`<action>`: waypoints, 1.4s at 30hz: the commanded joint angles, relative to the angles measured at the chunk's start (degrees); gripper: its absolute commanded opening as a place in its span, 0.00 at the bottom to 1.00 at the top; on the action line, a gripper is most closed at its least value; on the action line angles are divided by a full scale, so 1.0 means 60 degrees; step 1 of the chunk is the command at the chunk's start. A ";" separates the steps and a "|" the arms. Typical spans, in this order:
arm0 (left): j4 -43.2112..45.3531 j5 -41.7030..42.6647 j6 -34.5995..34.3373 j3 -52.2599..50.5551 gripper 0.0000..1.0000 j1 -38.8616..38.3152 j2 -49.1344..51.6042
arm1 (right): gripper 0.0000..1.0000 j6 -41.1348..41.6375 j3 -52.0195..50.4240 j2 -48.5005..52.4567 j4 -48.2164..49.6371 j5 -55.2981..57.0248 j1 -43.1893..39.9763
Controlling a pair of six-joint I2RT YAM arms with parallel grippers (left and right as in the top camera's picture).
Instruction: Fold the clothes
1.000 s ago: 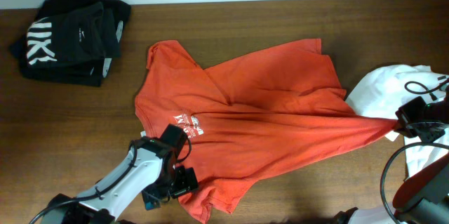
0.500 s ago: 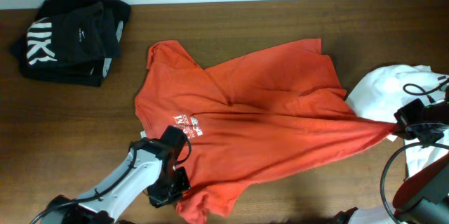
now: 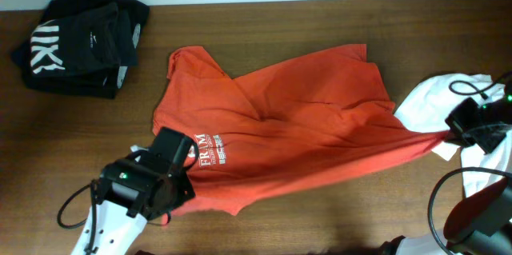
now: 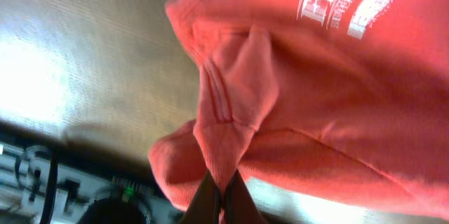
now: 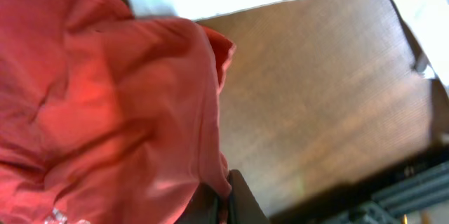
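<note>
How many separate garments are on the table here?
3: black garment folded at far left, orange T-shirt stretched across the middle, white garment at the right edge. The black garment may be a stack of several.

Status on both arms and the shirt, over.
Left gripper shut on orange shirt hem. Right gripper shut on its opposite edge, fabric taut between them. White garment lies beside right gripper; black clothes far left, apart.

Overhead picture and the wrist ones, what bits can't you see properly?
- orange fabric T-shirt: white print too small overhead, blurred in left wrist view.
- left end effector: overhead, its own black wrist covers the fingers.
- white cloth: cut off by overhead's right edge.
- black folded garment: folds hide part of its white lettering.
</note>
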 commanded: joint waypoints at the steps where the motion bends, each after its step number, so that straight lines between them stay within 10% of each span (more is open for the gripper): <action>1: 0.0732 -0.0969 -0.0433 0.0255 0.01 0.0390 0.0135 | 0.04 -0.0062 0.0178 -0.0259 0.0452 0.0149 0.0484; 18: 0.3927 -0.3595 -0.0408 0.0255 0.07 0.1042 0.4131 | 0.05 0.0685 -0.0739 -0.0018 0.2473 0.0984 0.2113; 19: 0.4142 -0.3646 -0.0208 0.0255 0.21 0.1206 0.4182 | 0.33 0.0656 -0.0736 -0.0018 0.2466 0.0980 0.2178; 20: 0.4379 -0.3632 0.0433 0.0277 0.75 0.1402 0.4193 | 0.99 0.0463 -0.0732 -0.0018 0.2375 0.0969 0.2233; 21: 0.4288 -0.3603 0.0892 0.0423 0.99 0.1486 0.4193 | 0.99 0.0157 -0.0729 -0.0022 0.2197 0.0951 0.2233; 26: 0.2863 -0.0193 0.1847 0.1665 0.97 0.1490 0.4251 | 0.97 -0.0109 -0.0739 -0.0022 0.1188 0.0940 0.2237; 27: 0.2878 0.0692 0.2200 0.1515 0.92 0.1461 0.4379 | 0.81 -0.0113 -0.0863 -0.0018 0.1239 0.0954 0.2291; 33: 0.3810 0.1581 0.2218 0.0364 0.21 0.1213 0.5894 | 0.25 0.0200 -0.2980 -0.0018 0.3133 0.0652 0.3300; 42: 0.3996 0.0590 0.2215 0.0270 0.19 0.2794 0.7624 | 0.17 0.0291 -0.4940 -0.0018 0.5829 0.0656 0.4040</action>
